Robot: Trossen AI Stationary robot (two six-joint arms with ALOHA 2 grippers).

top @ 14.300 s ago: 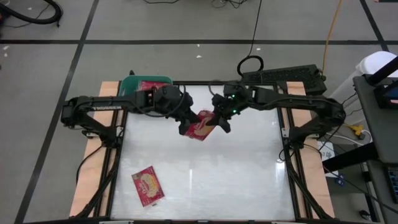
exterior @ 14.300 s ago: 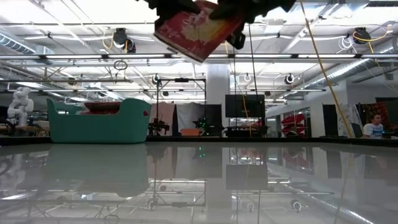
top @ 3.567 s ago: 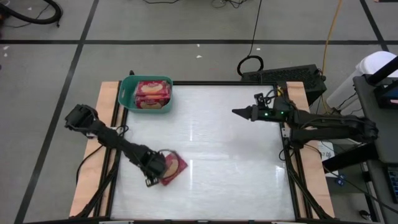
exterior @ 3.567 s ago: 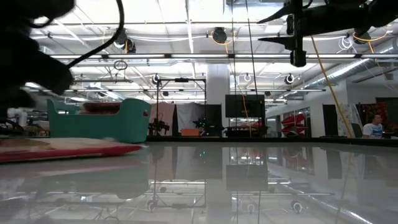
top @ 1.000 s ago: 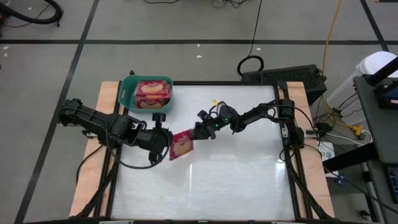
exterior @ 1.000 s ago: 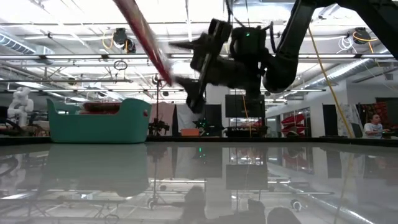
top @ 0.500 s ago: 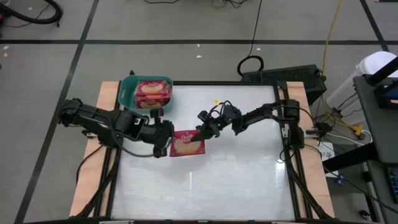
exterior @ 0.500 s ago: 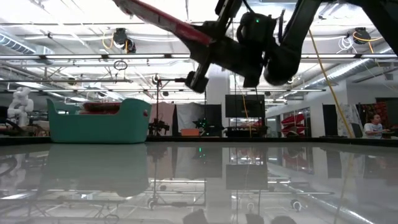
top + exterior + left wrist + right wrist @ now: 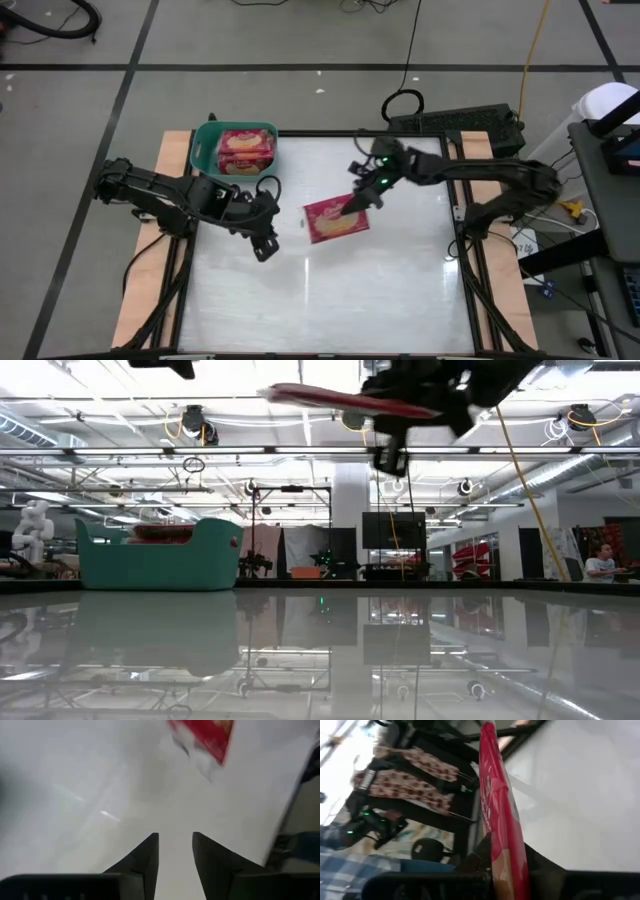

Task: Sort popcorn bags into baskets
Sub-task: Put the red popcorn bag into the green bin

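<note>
Held popcorn bag (image 9: pixel 337 220): a flat red packet with a cream popcorn picture, carried high above the white table (image 9: pixel 400 290), toward its middle and well apart from the teal basket (image 9: pixel 203 152); it rides almost level in the low view.
Handling, as a judgement: the packet looks light and thin, with a glossy film likely to slip; it stays flat while held by one edge, so it seems fairly stiff, though a harder squeeze could crush what is inside. An edge or corner is the natural place to take hold.
Right gripper (image 9: pixel 356 203): fingers closed on the packet's edge nearest the right arm; in the right wrist view the red packet stands edge-on between the two dark fingers.
Left gripper (image 9: pixel 266 246): hovers over the table just beside the held packet, on the basket's side of it; its fingers (image 9: pixel 143 856) are parted by a narrow gap and carry nothing.
Teal basket: sits at the table's far corner on the left arm's side.
Bagged packets (image 9: pixel 246 150): two more red popcorn bags lie flat inside that basket, picture up.
</note>
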